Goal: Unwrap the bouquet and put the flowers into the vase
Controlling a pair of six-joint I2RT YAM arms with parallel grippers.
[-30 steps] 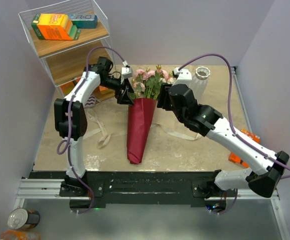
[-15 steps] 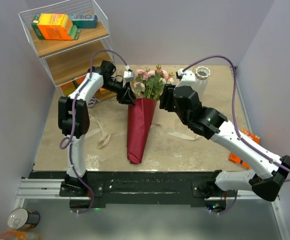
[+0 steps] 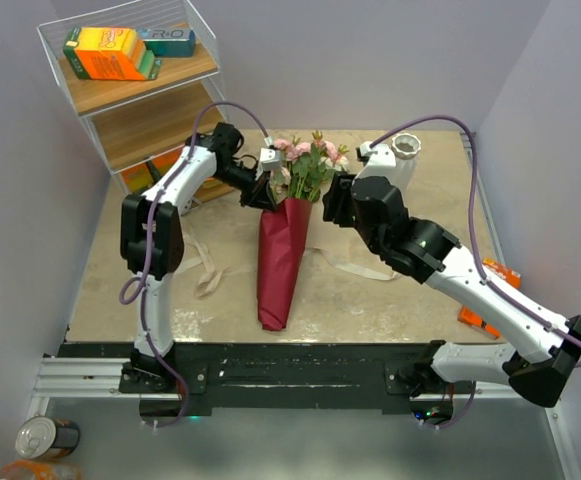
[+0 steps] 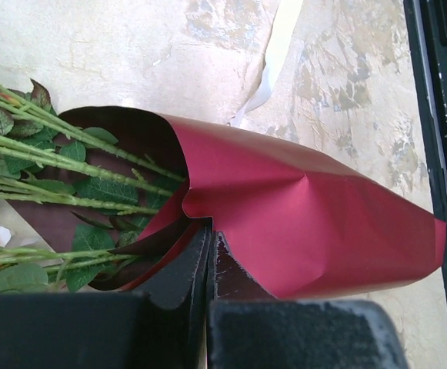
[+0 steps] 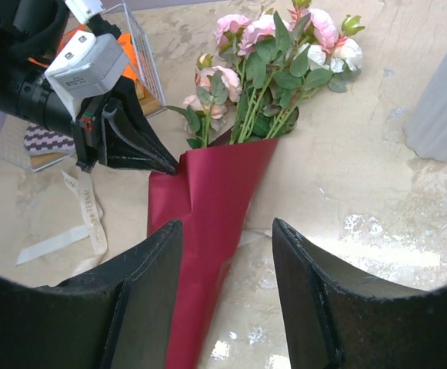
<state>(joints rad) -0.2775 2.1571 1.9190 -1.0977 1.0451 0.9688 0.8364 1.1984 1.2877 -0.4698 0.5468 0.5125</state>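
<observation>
Two grippers at the bouquet (image 3: 282, 250), flat on the table (image 3: 330, 300), blooms toward the far edge. Left gripper (image 4: 210, 231) clenched on the left rim of the maroon paper (image 4: 308, 223); right gripper (image 5: 227, 231) half open above the cone, grasping nothing. Flowers (image 5: 273, 54) inside the wrap; vase (image 3: 405, 146) upright near the blooms, to their right.

- I see a beige, marbled table (image 3: 420, 300), closed in behind and on both sides by plain pale lavender walls (image 3: 390, 60).
- A white wire shelf unit (image 3: 150, 125) with wooden boards stands at the back-left corner, with an orange box (image 3: 105, 52) on its top board.
- A black rail (image 3: 290, 365) runs along the table's near edge.
- The light on my feed is soft and even.
</observation>
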